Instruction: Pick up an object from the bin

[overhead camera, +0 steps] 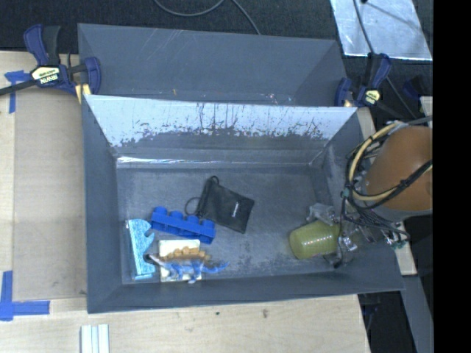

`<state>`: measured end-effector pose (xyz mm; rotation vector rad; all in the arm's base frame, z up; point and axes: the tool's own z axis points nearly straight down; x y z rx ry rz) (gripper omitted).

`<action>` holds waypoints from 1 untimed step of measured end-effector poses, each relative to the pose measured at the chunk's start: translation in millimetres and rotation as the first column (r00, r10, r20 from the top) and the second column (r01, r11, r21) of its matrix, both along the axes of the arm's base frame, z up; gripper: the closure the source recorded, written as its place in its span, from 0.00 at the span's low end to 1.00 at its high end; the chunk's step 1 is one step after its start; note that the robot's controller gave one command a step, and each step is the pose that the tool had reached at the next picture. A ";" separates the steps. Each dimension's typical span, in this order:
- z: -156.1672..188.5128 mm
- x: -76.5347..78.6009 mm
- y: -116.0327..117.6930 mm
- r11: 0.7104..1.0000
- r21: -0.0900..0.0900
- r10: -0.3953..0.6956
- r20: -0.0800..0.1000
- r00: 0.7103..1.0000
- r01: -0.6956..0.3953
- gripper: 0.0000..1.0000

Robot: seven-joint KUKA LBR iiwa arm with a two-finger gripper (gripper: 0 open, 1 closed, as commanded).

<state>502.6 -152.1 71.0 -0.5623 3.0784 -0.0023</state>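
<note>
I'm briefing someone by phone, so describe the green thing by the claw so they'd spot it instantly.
Look into the grey metal bin and go to the right end of its floor, where the claw reaches in. The olive-green stubby cylinder lies right beside the claw. It is the only green thing and lies apart from the blue brick and black pouch further left.

Left of the middle, a black pouch [227, 206] with a short cord at its upper corner, lying flat and tilted. Just beside its lower left edge, a blue toy brick [182, 225] with studs along the top, too close to tell whether touching. Below that, a white card packet [180, 254] with small tan and blue bits on it, and against its left side a teal packet [140, 250].
</note>
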 end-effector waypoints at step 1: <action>0.4 -12.5 18.6 0.973 -0.005 0.232 0.005 0.973 -0.232 1.00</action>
